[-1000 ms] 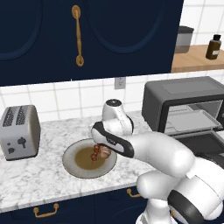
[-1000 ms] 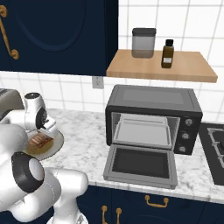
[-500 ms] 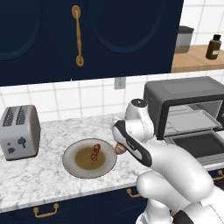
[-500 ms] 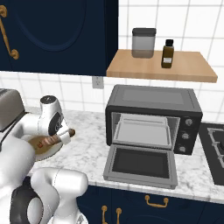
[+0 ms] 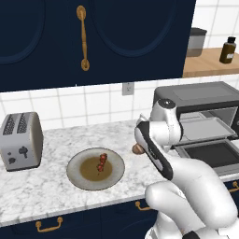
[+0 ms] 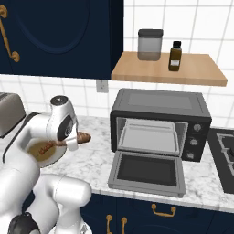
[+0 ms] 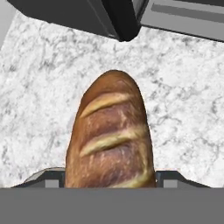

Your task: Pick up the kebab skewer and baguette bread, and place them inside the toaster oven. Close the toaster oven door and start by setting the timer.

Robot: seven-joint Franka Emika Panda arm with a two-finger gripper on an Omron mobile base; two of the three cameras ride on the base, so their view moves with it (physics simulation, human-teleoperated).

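**A:** What have I got in the hand right now?

**B:** From where I sit, the baguette bread (image 7: 111, 135) lies lengthwise between the two fingers, which pinch it on both flanks in the hand view; its rounded end points toward the corner of the toaster oven (image 6: 161, 119). In the right base view the gripper (image 6: 73, 142) carries the loaf above the marble counter (image 6: 98, 157), with one tip (image 6: 84, 137) poking out to the oven side.

**A:** How much room to the oven?

**B:** I see an open stretch of bare counter between the loaf and the oven's left wall. The toaster oven door (image 6: 147, 172) is dropped flat, its front edge stopping just short of the counter's lip, and the wire rack (image 6: 148, 137) sits inside the wide opening. Nothing stands on the counter between the loaf and the door.

**A:** And the other item?

**B:** The kebab skewer (image 5: 101, 162) lies in the middle of the round plate (image 5: 77, 176), well clear of the rim. The plate sits near the counter's front edge, between the silver toaster (image 5: 20, 141) and my arm. In the left base view a bit of the loaf (image 5: 137, 149) peeks out beside the wrist, just right of the plate's rim.
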